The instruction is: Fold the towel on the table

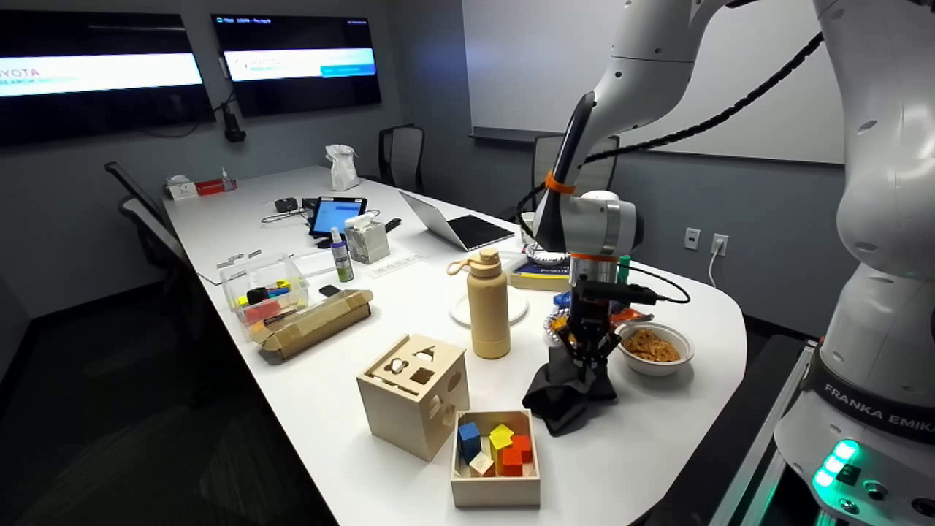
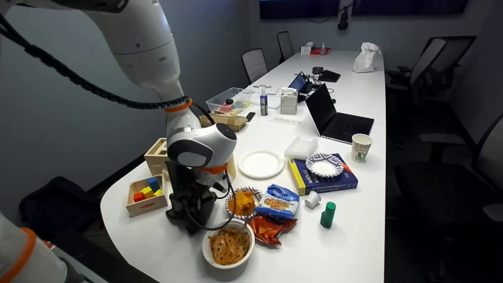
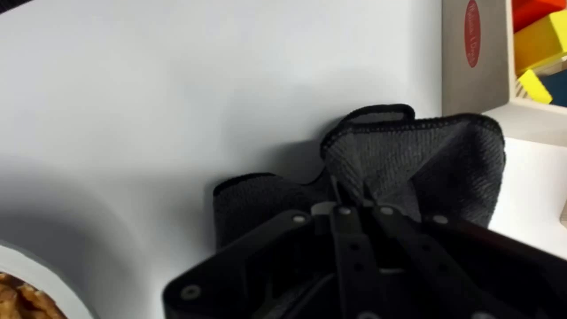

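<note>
The towel [image 1: 562, 410], a dark grey cloth, lies rumpled on the white table [image 1: 643, 456], with part of it drawn up into a peak. My gripper [image 1: 582, 369] points down over it, jaws together on the raised cloth. In the wrist view, folds of the towel [image 3: 456, 173] spread ahead of and to both sides of the gripper [image 3: 350, 190], with a dark hem along the edge. The pinched bit is mostly hidden by the fingers. The arm covers part of the towel [image 2: 192, 225] in an exterior view.
A wooden box [image 1: 497, 494] of coloured blocks stands close to the towel, beside a wooden shape-sorter cube [image 1: 398, 420]. A bowl [image 1: 657, 367] of brown snacks sits near the towel's opposite side. A tan bottle [image 1: 488, 310] and snack bags [image 2: 278, 201] are also nearby.
</note>
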Available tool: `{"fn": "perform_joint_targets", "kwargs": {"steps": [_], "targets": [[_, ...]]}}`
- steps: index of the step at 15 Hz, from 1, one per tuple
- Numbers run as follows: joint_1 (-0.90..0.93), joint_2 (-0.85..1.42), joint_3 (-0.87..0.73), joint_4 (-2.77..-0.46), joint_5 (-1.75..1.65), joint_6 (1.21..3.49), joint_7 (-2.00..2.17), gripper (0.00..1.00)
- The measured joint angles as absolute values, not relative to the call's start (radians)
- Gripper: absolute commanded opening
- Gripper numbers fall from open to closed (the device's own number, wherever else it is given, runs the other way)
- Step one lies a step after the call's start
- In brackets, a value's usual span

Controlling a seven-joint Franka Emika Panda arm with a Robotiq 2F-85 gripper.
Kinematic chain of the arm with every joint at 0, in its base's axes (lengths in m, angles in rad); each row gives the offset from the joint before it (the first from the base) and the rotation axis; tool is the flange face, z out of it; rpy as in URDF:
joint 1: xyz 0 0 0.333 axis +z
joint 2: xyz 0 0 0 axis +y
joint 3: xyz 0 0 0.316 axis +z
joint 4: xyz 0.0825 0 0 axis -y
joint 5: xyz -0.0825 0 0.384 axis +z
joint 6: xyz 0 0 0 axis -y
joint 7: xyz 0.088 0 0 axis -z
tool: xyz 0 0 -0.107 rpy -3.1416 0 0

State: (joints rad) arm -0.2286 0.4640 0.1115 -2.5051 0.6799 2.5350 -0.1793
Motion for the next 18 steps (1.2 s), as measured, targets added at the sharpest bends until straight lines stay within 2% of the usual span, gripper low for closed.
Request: {"fn": "perform_joint_targets", "kwargs": {"steps": [2,3,5,13,14,18], "targets": [[-0.228,0.477,0.095,-2.506,0.685,2.554,-0.176,0.01],[-0.230,0.486,0.091,-2.506,0.695,2.567,-0.176,0.28],[-0.231,0.504,0.091,-2.501,0.721,2.582,-0.177,0.34],[-0.201,0.453,0.121,-2.530,0.777,2.587,-0.187,0.96],[-0.182,0.426,0.119,-2.550,0.776,2.591,-0.168,1.00],[-0.072,0.315,0.096,-2.639,0.734,2.612,-0.020,1.00]]}}
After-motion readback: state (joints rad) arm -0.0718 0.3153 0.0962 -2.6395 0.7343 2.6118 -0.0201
